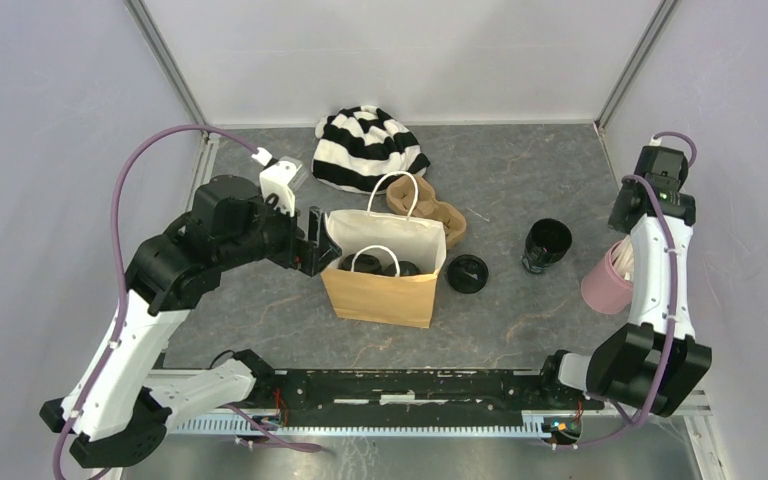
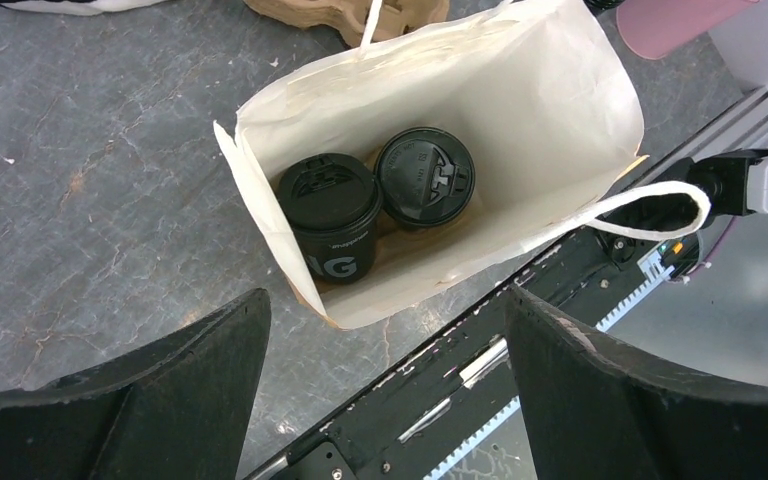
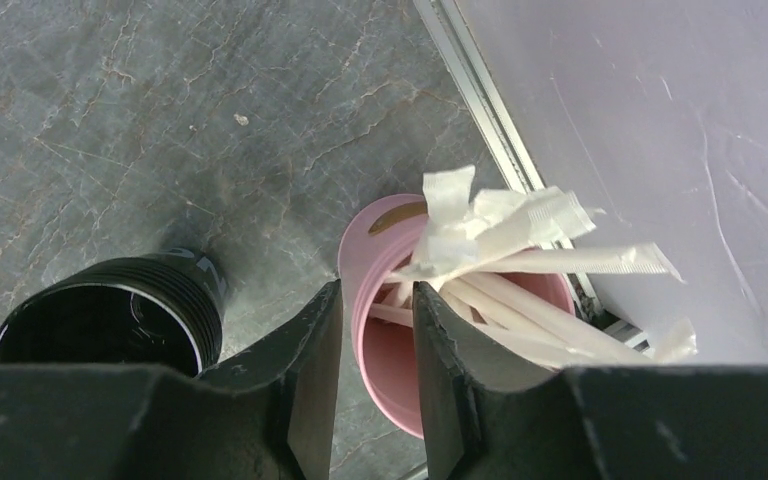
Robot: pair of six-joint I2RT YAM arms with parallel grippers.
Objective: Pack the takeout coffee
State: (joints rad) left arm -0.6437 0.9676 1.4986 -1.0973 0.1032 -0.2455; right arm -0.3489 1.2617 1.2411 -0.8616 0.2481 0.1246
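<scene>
Two black takeout coffee cups [image 2: 332, 215] [image 2: 425, 178] with flat black lids stand side by side inside the open brown paper bag [image 1: 380, 292] [image 2: 560, 110]. In the top view their lids [image 1: 360, 264] show just under the bag's mouth. My left gripper [image 2: 385, 300] hovers wide open at the bag's left end [image 1: 312, 242], holding nothing. My right gripper [image 3: 375, 295] hangs above the pink cup [image 3: 400, 350] [image 1: 600, 285] full of white sticks. Its jaws are narrowed to a small gap, and nothing is gripped between them.
An open ribbed black cup [image 1: 546, 243] [image 3: 110, 320] stands left of the pink cup. A loose black lid [image 1: 467, 273] lies right of the bag. Behind the bag are a brown cardboard carrier [image 1: 438, 212] and a striped hat [image 1: 365, 148]. The side wall is close on the right.
</scene>
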